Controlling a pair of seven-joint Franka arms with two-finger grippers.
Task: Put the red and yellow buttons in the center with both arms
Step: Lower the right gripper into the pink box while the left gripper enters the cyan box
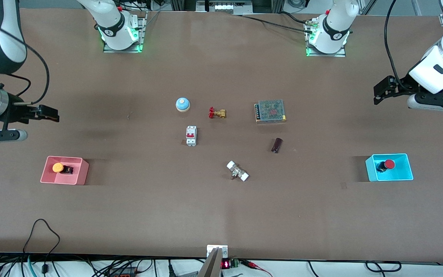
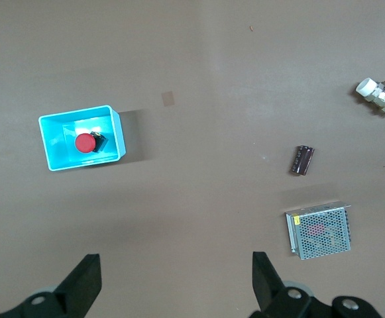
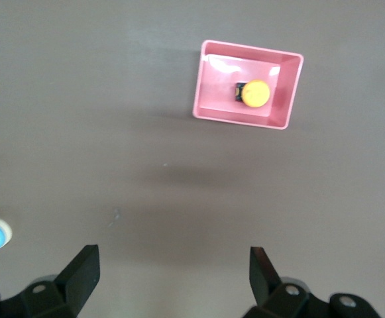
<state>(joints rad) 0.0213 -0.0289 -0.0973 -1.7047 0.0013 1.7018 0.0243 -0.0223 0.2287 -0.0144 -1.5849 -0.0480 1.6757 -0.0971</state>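
Observation:
The yellow button [image 1: 58, 167] lies in the pink tray [image 1: 83, 171] toward the right arm's end of the table. It also shows in the right wrist view [image 3: 255, 94] inside the pink tray [image 3: 209, 93]. The red button [image 1: 388, 164] lies in the cyan tray [image 1: 408, 171] toward the left arm's end, and shows in the left wrist view [image 2: 85, 142] in the cyan tray [image 2: 52, 144]. My right gripper [image 1: 54, 114] [image 3: 173, 271] is open and empty, up over bare table, apart from the pink tray. My left gripper [image 1: 376, 94] [image 2: 175, 278] is open and empty, up over bare table, apart from the cyan tray.
Around the brown table's center [image 1: 229, 142] lie a pale-blue dome [image 1: 182, 104], a brass valve with a red handle [image 1: 217, 113], a white breaker [image 1: 191, 135], a mesh metal box [image 1: 270, 111], a dark cylinder [image 1: 277, 145] and a white-capped fitting [image 1: 237, 171].

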